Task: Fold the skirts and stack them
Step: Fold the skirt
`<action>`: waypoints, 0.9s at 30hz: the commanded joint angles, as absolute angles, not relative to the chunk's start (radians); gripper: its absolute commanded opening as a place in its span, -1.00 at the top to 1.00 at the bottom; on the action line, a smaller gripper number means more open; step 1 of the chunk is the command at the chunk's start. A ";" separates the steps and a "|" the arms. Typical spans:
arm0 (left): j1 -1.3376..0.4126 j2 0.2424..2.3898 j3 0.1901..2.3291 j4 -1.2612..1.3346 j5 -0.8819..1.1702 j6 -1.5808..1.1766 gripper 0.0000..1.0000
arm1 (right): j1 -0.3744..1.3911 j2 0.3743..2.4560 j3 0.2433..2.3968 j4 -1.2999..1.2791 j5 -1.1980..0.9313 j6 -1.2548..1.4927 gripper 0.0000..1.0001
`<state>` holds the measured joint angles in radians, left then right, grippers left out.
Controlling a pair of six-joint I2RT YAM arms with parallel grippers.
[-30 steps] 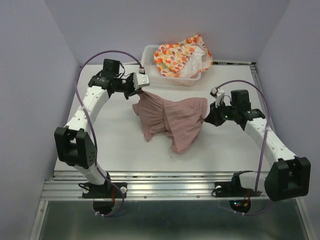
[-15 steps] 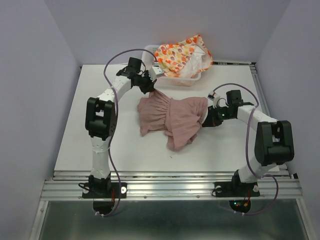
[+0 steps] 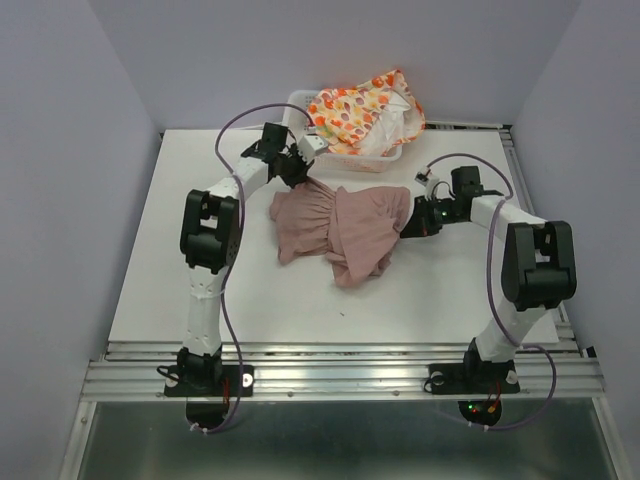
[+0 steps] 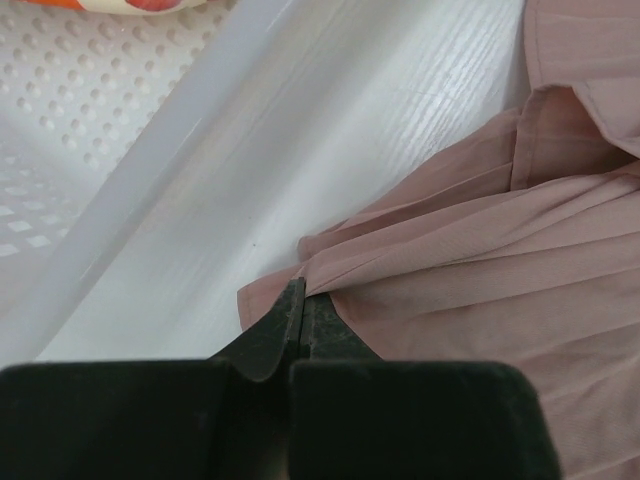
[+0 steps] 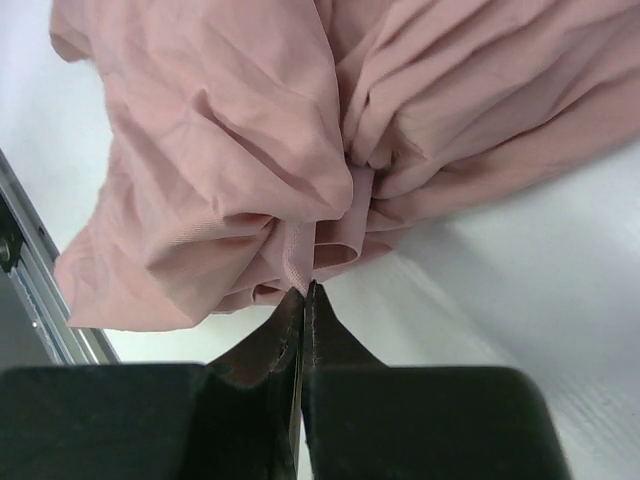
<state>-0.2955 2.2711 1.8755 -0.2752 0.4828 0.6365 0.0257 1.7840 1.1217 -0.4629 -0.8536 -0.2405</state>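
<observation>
Drooping beside the basket (image 3: 345,163), the pink skirt (image 3: 340,225) looks light and floppy, so the left gripper (image 3: 298,177) and right gripper (image 3: 413,224) sensibly clamp its opposite edges.

Overhead view looks down on the table (image 3: 180,290); both wrist views closely share the pink skirt (image 3: 340,225).

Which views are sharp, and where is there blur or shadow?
Top external: evenly lit, sharp, faint shadow under the pink skirt. Left wrist: left gripper dark and blurred, pleats crisp, basket pale and soft. Right wrist: right gripper blurred, folds sharp.
</observation>
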 commanded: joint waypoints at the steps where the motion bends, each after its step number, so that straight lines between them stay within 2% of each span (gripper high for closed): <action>1: -0.287 2.217 1.801 -0.181 0.436 0.638 1.00 | 0.017 1.706 1.201 -0.414 -0.874 -0.180 0.99; 17: -0.279 2.226 1.802 -0.186 0.416 0.598 1.00 | 0.084 2.051 1.322 -0.281 -0.733 -0.058 0.99; 25: -0.201 2.204 1.870 -0.167 0.329 0.531 1.00 | 0.094 2.052 1.256 -0.296 -0.603 -0.098 0.99; 26: -0.199 2.210 1.885 -0.167 0.322 0.528 0.87 | 0.094 2.051 1.253 -0.301 -0.597 -0.103 0.99; 27: -0.196 2.215 1.914 -0.181 0.331 0.522 0.53 | 0.094 2.051 1.252 -0.319 -0.589 -0.112 0.99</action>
<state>-0.2306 2.2707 1.8137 -0.2070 0.3870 0.5488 0.0864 2.0548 1.2839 -0.3000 -0.7441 -0.0566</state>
